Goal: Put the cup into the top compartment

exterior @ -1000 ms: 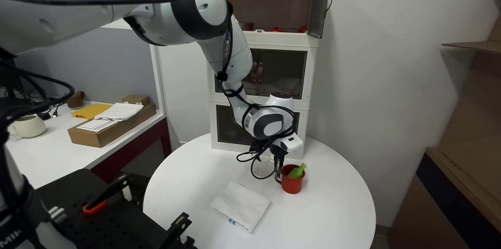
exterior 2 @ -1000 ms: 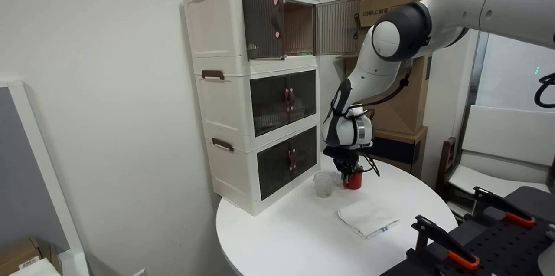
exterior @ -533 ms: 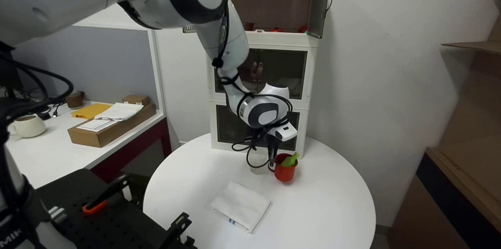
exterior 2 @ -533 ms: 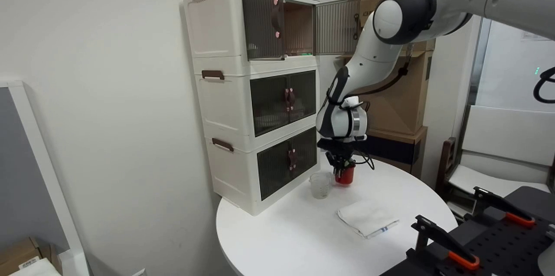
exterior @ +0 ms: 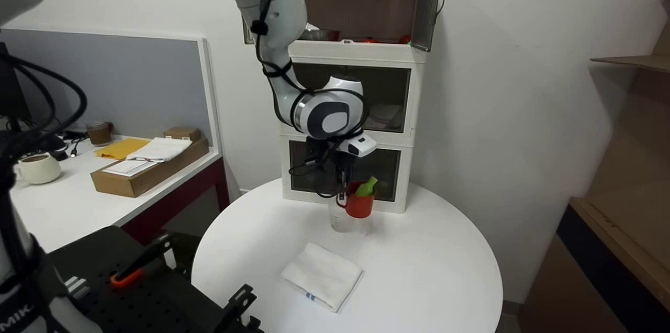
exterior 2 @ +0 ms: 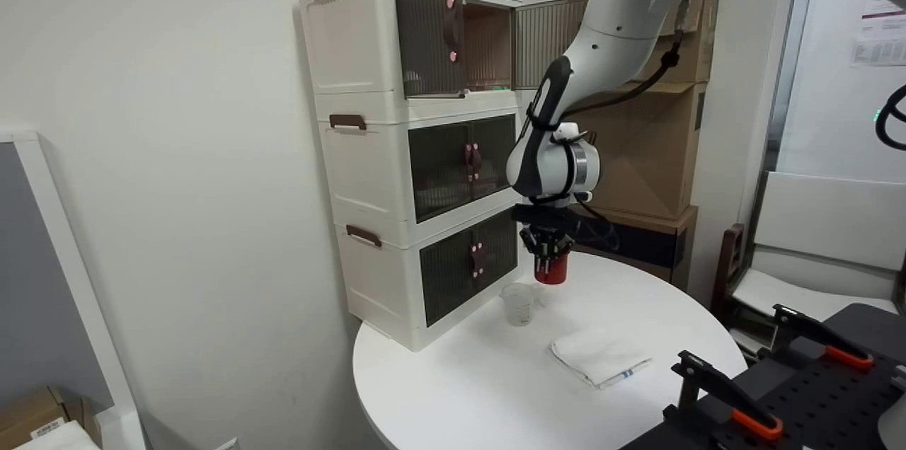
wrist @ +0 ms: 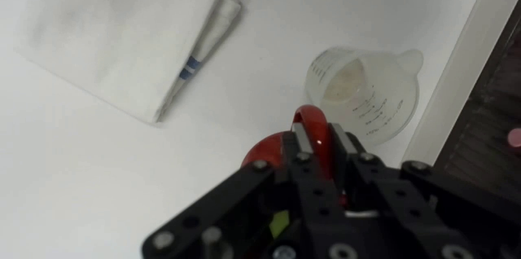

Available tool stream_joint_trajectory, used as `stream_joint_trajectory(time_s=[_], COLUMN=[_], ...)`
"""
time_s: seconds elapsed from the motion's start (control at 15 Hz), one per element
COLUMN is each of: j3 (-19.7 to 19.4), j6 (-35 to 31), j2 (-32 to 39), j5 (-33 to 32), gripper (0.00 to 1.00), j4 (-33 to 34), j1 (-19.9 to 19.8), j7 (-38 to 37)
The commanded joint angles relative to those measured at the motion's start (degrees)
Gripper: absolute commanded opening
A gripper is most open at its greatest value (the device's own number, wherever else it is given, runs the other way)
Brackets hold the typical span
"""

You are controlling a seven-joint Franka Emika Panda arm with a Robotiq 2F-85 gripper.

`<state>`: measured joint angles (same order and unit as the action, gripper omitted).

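The red cup (exterior: 360,207) has a glossy shell; the measuring cup (wrist: 380,96) looks like translucent plastic. The towel (exterior: 323,276) is matt cloth, the tabletop (exterior: 419,275) smooth. The cabinet (exterior 2: 361,177) seems smooth plastic, its doors (exterior 2: 428,29) finely ribbed. The boxes (exterior 2: 640,160) are matt cardboard. Metal screws (wrist: 163,240) shine on the dull tool (wrist: 318,139).

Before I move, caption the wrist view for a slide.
Gripper clasping red cup by its handle, translucent measuring cup and folded white cloth on the table.
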<state>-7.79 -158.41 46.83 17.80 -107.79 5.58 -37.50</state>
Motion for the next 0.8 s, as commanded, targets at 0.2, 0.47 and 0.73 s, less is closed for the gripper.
stream_joint_trajectory(time_s=[0.2,0.47,0.73], j3=[-1.78,1.9,7.59], j6=[1.63,-0.34,-1.25], j2=[-18.67,-27.92,-35.09], j5=[-8.73,-7.46,-0.43], gripper=[0.04,0.04,0.04], j4=[-15.85,-19.59,-20.65], j1=[5.22,3.36,-0.12], j7=[5.84,8.01,11.88])
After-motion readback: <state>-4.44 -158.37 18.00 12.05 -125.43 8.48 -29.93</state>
